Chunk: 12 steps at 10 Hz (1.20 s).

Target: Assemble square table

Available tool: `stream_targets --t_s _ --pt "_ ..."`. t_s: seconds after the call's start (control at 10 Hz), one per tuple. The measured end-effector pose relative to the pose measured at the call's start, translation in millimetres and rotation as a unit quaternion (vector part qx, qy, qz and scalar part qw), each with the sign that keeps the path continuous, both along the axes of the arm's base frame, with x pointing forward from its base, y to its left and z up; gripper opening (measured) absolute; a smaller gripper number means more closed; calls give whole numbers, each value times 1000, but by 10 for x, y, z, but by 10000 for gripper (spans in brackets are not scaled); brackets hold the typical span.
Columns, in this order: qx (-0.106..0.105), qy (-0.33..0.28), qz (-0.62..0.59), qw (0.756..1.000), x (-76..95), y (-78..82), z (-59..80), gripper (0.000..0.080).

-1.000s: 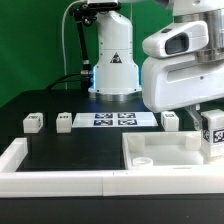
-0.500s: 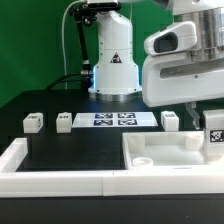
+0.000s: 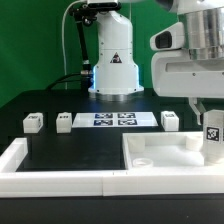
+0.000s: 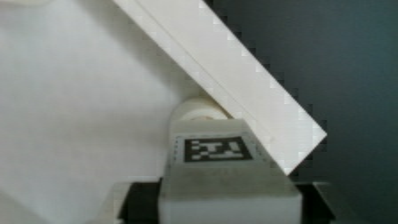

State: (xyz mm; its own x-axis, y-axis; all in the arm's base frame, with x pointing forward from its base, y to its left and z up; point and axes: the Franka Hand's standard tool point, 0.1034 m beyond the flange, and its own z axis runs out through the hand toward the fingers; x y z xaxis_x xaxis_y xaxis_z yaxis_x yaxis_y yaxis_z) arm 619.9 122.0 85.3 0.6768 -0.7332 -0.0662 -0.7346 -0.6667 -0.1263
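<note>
While the pincer (image 4: pixel 221 198) pinches a leg (image 3: pixel 213 140) over the slab (image 3: pixel 160 152),
only the wrist view shows it beside the rim (image 4: pixel 231 80); arm (image 3: pixel 195 60) has risen

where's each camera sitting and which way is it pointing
Exterior view: off the arm, across the black table from the robot base, facing it; the arm shows on the exterior view's right.
Wrist view: on the wrist, looking past the gripper at the leg it holds.
Both show that leg and the slab rim.
</note>
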Motion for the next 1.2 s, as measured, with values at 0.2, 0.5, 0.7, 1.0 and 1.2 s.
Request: stream_targets --t_s 0.2,0.5,0.7,1.0,1.2 --pt "3 11 -56 998 -19 37 -9 297" --pt "0 4 -4 1000 -11 27 -4 542" --pt "-4 -6 83 997 -6 36 8 643" --pt "-17 -23 217 976 -20 110 10 648" --pt "-25 -30 291 956 -33 161 8 649"
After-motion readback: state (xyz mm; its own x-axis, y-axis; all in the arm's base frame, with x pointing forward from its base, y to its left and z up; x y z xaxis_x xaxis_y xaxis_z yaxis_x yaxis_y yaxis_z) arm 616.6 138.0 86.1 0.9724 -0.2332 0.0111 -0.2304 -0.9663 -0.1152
